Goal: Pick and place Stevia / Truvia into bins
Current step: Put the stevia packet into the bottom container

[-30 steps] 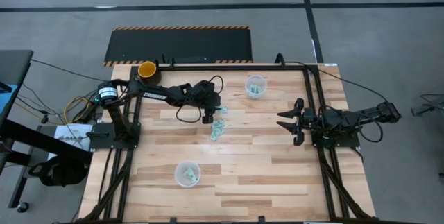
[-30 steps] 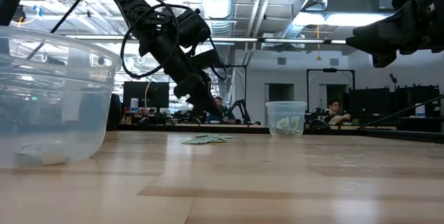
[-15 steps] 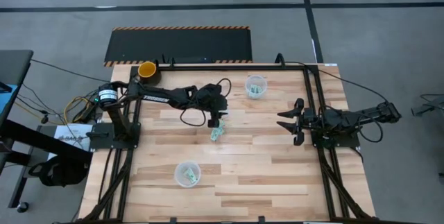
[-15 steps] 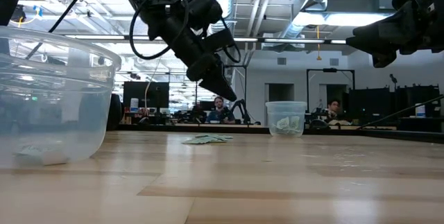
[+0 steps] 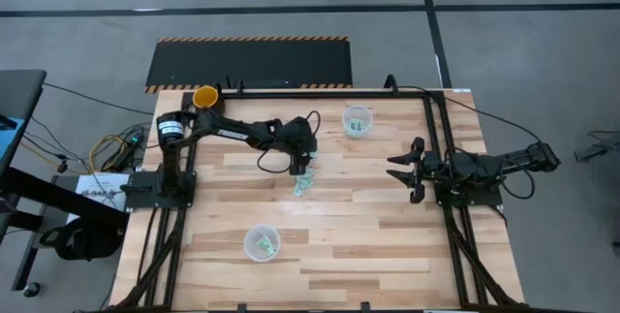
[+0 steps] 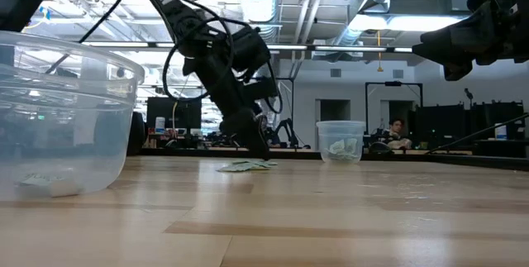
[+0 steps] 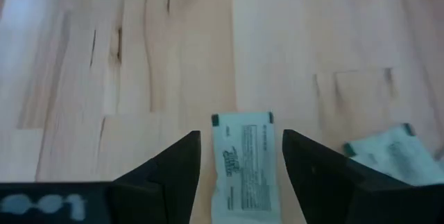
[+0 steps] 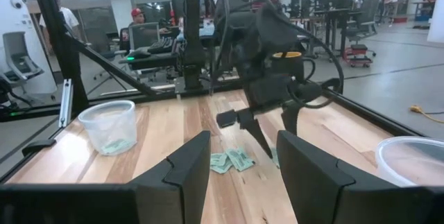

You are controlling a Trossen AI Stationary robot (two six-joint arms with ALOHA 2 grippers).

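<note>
A mint-green Stevia packet (image 7: 242, 160) is framed between the spread fingers of the left claw (image 5: 301, 170), lying flat on the counter (image 5: 368, 235) — not gripped. More packets (image 5: 305, 186) are scattered just beside it. The right claw (image 5: 400, 169) is parked well apart, fingers wide.

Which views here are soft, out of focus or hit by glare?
Low view: the near clear cup looms large and soft, with bright ceiling lights behind. Left wrist view: the packet between the open left gripper is slightly blurred. High view: evenly lit.

Packets (image 5: 304, 185) mid-table, between bins (image 5: 357, 120) (image 5: 262, 243).
</note>
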